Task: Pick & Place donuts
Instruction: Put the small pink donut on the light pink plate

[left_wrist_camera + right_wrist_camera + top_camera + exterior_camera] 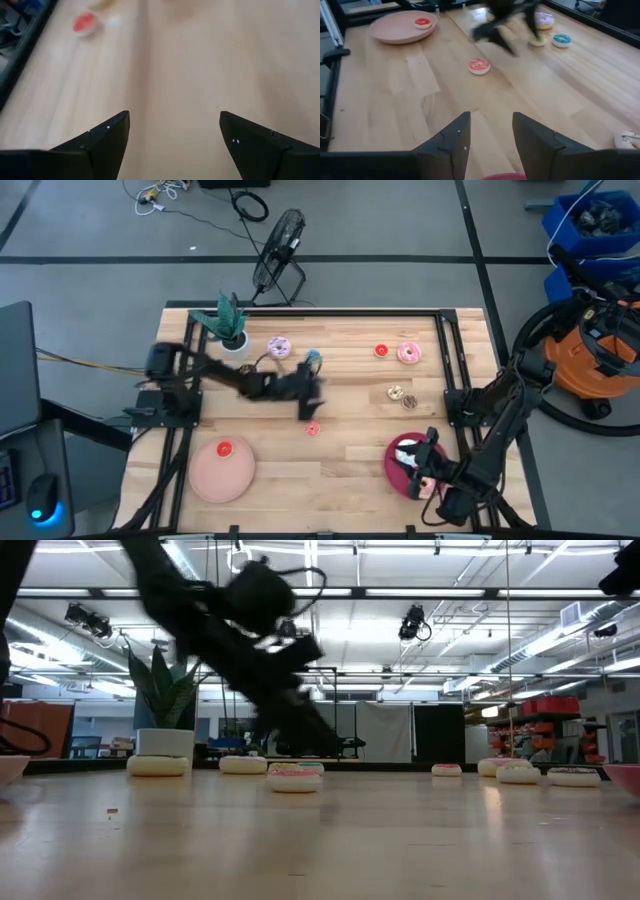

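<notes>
My left gripper [309, 402] [174, 135] is open over bare wood at the table's middle, blurred in the high view, holding nothing. A red-iced donut [312, 429] [479, 65] lies just near of it. A purple-iced donut [279, 347], a blue one [313, 358], a small red one [380, 351], a pink one [408, 353] and two chocolate ones [401, 396] lie flat farther back. The pink plate [205, 478] carries a small red donut [224, 448]. My right gripper [428, 455] [490, 142] is open over the crimson plate [392, 465], which holds a white-iced donut [405, 448].
A white potted plant [230, 328] stands at the far left corner of the table. Black rails [447, 360] run along the left and right sides. Bare wood [340, 480] lies between the two plates along the near edge.
</notes>
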Robot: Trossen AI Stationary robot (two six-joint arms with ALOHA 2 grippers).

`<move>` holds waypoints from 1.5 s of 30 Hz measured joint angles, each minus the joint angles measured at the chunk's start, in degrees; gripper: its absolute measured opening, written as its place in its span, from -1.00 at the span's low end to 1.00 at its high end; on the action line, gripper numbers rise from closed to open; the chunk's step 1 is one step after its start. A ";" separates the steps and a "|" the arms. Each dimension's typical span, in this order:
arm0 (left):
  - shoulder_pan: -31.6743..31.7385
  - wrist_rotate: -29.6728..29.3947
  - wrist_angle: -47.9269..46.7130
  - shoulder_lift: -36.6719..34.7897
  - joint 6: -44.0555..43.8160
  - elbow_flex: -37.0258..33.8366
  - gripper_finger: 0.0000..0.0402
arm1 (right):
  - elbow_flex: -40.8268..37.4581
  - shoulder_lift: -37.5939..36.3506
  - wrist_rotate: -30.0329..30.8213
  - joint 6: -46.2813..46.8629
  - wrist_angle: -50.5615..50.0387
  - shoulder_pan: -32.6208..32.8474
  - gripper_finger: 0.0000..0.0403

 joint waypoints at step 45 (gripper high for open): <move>-17.17 -6.60 29.81 11.07 -19.77 -10.22 0.40 | 0.00 2.75 -0.02 -22.51 29.27 -4.67 -0.23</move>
